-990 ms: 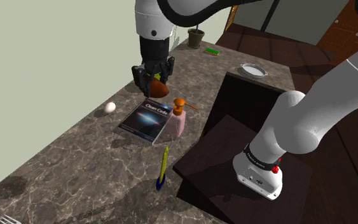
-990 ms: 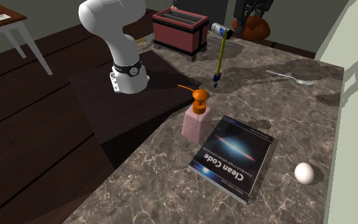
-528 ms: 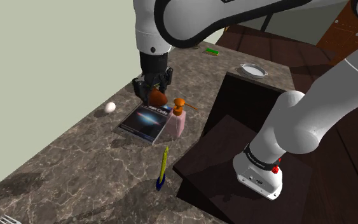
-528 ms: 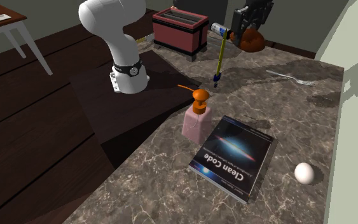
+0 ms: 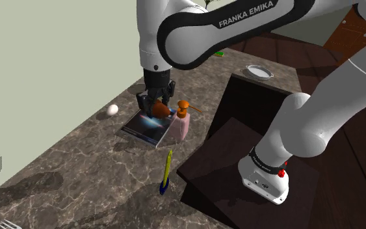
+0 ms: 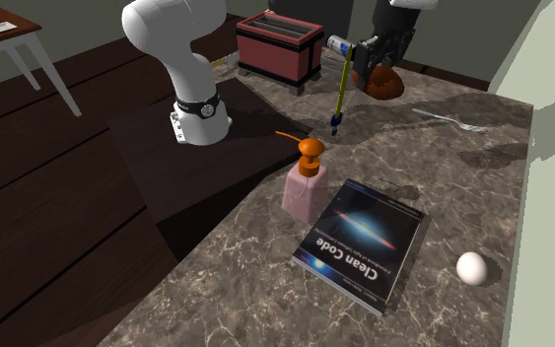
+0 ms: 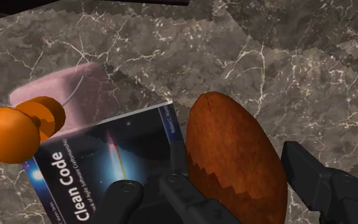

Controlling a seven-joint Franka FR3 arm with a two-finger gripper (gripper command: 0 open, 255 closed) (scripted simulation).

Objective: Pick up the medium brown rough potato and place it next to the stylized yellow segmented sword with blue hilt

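Note:
My gripper (image 5: 156, 104) is shut on the brown rough potato (image 5: 161, 111) and holds it in the air over the far part of the book (image 5: 149, 124). In the wrist view the potato (image 7: 231, 159) sits clasped between my two black fingers (image 7: 320, 181), with the gripper (image 7: 234, 173) above the book's edge. The yellow segmented sword with a blue hilt (image 5: 166, 171) lies flat on the marble counter, nearer the stand than the book. From the second exterior view, the gripper (image 6: 378, 59) holds the potato (image 6: 384, 83) just right of the sword (image 6: 340, 94).
A pink soap dispenser with an orange pump (image 5: 183, 122) stands beside the book. A white egg (image 5: 112, 110) lies near the wall. A fork (image 6: 452, 120) rests on the counter. A red box (image 6: 279, 44) and a plate (image 5: 259, 71) sit on the counter.
The gripper has come down with the potato, from high above the counter to lower, but still well above the book. Nothing on the counter has moved.

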